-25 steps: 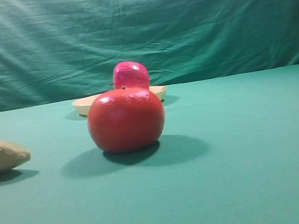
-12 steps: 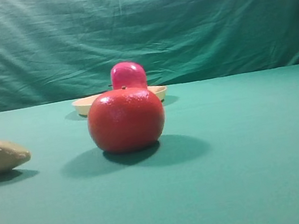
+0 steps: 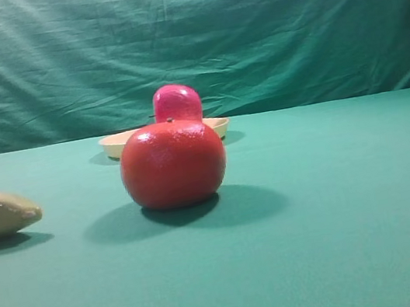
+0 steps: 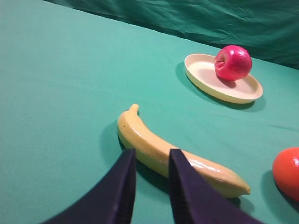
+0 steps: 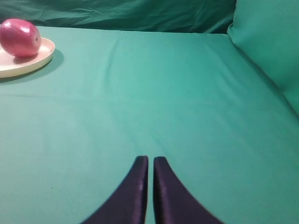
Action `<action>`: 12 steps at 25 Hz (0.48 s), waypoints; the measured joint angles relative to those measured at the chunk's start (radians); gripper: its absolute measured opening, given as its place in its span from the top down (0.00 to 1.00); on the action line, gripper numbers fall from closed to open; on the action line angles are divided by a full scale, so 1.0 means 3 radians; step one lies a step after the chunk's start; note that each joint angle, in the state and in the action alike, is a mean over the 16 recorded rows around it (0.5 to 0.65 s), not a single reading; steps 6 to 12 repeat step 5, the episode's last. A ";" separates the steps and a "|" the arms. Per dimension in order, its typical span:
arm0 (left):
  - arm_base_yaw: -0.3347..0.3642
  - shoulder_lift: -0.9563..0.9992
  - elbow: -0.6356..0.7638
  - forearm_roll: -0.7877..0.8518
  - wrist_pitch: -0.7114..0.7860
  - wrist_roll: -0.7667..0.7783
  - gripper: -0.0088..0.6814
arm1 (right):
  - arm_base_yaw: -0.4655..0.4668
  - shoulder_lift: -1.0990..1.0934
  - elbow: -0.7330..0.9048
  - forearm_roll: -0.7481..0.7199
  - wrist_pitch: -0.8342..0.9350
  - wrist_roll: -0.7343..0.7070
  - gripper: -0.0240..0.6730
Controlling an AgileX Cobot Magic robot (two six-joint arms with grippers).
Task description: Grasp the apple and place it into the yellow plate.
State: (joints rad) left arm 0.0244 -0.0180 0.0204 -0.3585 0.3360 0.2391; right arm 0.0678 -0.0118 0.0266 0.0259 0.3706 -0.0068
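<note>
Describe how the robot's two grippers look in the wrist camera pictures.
Only fingers show. The left gripper has two dark, near-black fingers, smooth and matte, broad at the base, curving to narrower rounded tips. The right gripper has the same dark curved fingers, tapering upward. No cables, markings or arm links are in view.

The glossy crimson apple (image 4: 232, 62) rests inside the shallow pale yellow plate (image 4: 201, 74).

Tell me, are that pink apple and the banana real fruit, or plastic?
Probably plastic, though looks alone can't prove it. The apple has a glossy, uniformly magenta skin with sharp highlights. The banana looks smooth, pale and waxy, with a shiny streak and no bruises.
</note>
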 joint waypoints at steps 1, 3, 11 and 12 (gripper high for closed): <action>0.0000 0.0000 0.0000 0.0000 0.0000 0.0000 0.76 | 0.0000 0.0000 0.0000 0.0000 0.0000 0.0000 0.97; 0.0000 0.0000 0.0000 0.0000 0.0000 0.0000 0.76 | 0.0000 0.0000 0.0000 0.0000 0.0000 0.0000 0.97; 0.0000 0.0000 0.0000 0.0000 0.0000 0.0000 0.76 | 0.0000 0.0000 0.0000 0.0000 0.0000 0.0000 0.97; 0.0000 0.0000 0.0000 0.0000 0.0000 0.0000 0.76 | 0.0000 0.0000 0.0000 0.0000 0.0000 0.0000 0.97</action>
